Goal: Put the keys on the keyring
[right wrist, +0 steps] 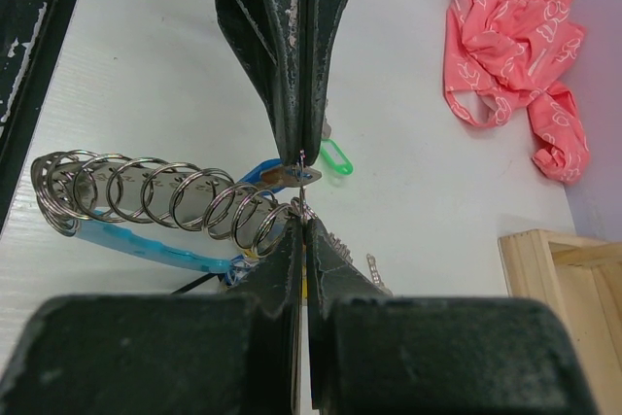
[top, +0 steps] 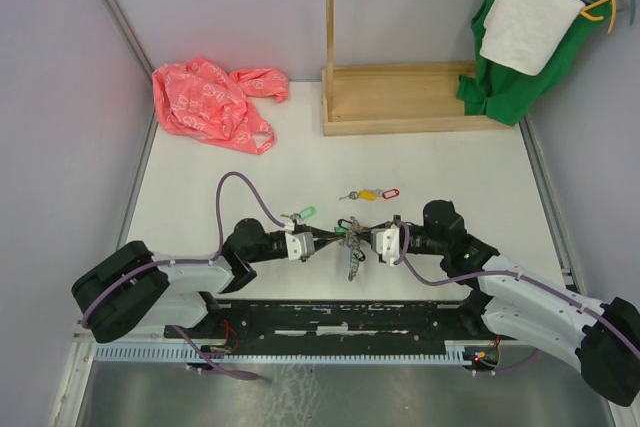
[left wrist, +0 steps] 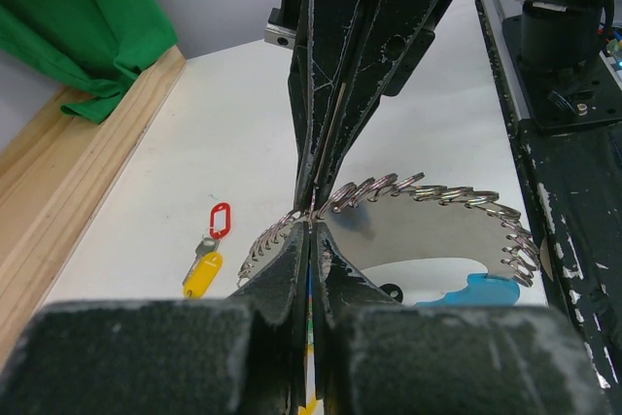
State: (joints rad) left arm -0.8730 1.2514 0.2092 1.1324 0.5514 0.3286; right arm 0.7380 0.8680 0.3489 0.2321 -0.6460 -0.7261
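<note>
You have a white surface (top: 200, 162) enclosed by pale lilac walls (top: 60, 97), with a wooden stand (top: 400, 97) at its far right side.

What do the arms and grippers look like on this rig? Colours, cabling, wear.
Both the left arm and right arm have white link shells with black joint housings, and a purple cable loops along each. The left gripper and right gripper have white bodies and black fingers, scuffed with pale chipped patches.
</note>
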